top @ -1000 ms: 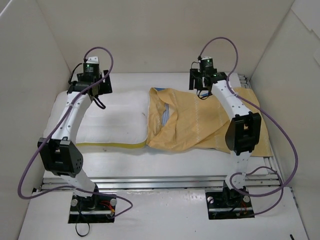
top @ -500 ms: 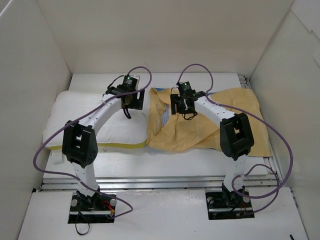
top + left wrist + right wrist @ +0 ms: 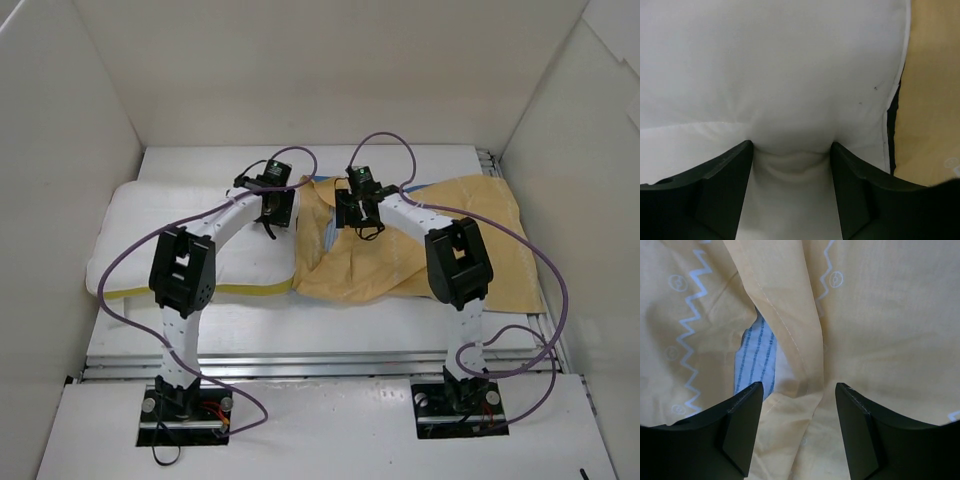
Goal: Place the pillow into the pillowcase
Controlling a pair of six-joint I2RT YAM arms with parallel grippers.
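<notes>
The white pillow [image 3: 190, 235] lies on the left of the table, with yellow piping along its near edge. The yellow-orange pillowcase [image 3: 500, 215] lies crumpled on the right, its mouth touching the pillow's right end. My left gripper [image 3: 277, 210] is open and pressed down on the pillow's far right part. In the left wrist view the pillow [image 3: 780, 65] bulges between the fingers of the left gripper [image 3: 791, 145], and the pillowcase [image 3: 930, 100] shows at the right. My right gripper [image 3: 357, 212] is open over a fold of the pillowcase [image 3: 880, 315] near its mouth, where blue striped lining [image 3: 756, 360] shows; here the right gripper [image 3: 799, 387] holds nothing.
White walls [image 3: 60, 130] enclose the table on the left, back and right. Aluminium rails [image 3: 300, 365] run along the near edge. Purple cables [image 3: 130, 265] loop from both arms.
Both arms have swung inward. The left gripper went from the pillow's middle to its right end. The right gripper went left along the pillowcase to its mouth.
</notes>
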